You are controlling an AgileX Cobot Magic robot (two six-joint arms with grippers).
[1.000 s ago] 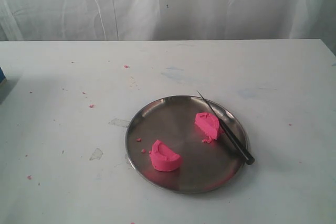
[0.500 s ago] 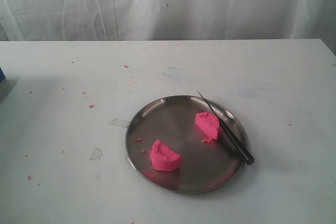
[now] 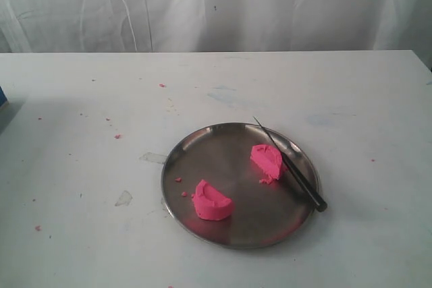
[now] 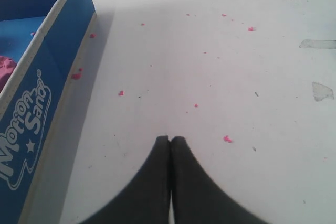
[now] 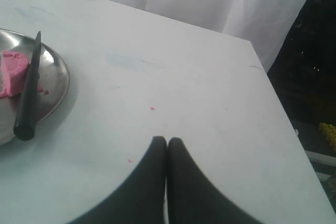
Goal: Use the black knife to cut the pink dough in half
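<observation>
**A:** Jaw state?

**B:** Both pairs pressed flat together, nothing in either. My left gripper (image 4: 169, 142) hangs over bare table (image 3: 101, 133) beside a blue box (image 4: 47, 77), well away from the work. My right gripper (image 5: 167, 142) is over the table off the plate's (image 3: 229, 160) side, with the knife's butt end the nearest thing to it.

**A:** Dough?

**B:** The dough (image 3: 267, 160) is on the plate in two half-moons, well apart. One lies along the knife (image 3: 297, 173); I can't tell if it's touching or just beside. The other sits toward the plate's near-left edge in the exterior view. A few crumbs (image 3: 181, 187) lie by it. I read the cut as done.

**A:** Handling, if I regrip?

**B:** My guess is the dough is soft and light. It dents under any squeeze, likely sticks to the blade and sheds crumbs, so I wouldn't pinch it. The knife looks stiff, slim and light. It lies across the plate with its tip at the far rim and its handle poking past the near-right rim. I'd take the blocky handle there, across its flat sides. The steel plate may slide if nudged.

**A:** Diff against a second back?

**B:** None that I can see. Halves, knife and plate sit exactly where they were in the exterior view, and no arm has come into it.
</observation>
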